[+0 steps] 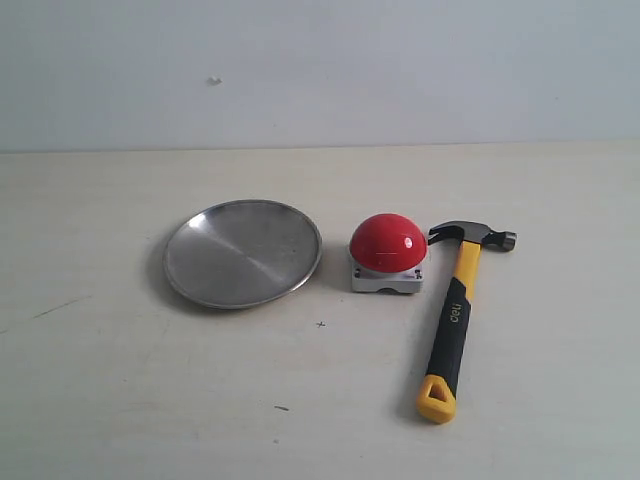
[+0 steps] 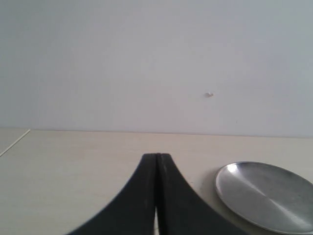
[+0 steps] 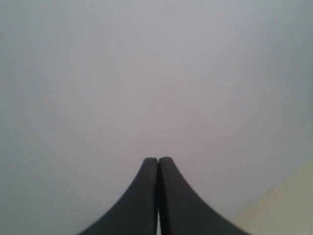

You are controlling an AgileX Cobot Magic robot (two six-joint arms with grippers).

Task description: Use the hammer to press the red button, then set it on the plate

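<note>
Left pincer [image 2: 156, 155]: its two black jaws were pressed together with nothing between them. I judge that it was only waiting, because no task thing was near its tips.
Right pincer [image 3: 158, 159]: the jaws were also together and empty, and it faced mostly the pale wall. Neither pincer appeared in the exterior view.
Bench [image 1: 100, 400]: pale and flat, it carried the three task things in one row.
Plate [image 1: 243, 252]: it lay flat at the left of the row, near the button but apart from it. It was empty, probably kept free as the last place for the hammer.
Hammer [image 1: 455, 320]: it lay flat at the right, with the dark head just beside the button. The handle ran toward the near edge, so it was free to grasp.
Red button [image 1: 388, 243]: it stood between plate and hammer head, dome upward, open to a press from above.
Count: two pincers, one plate, one hammer, one red button.
</note>
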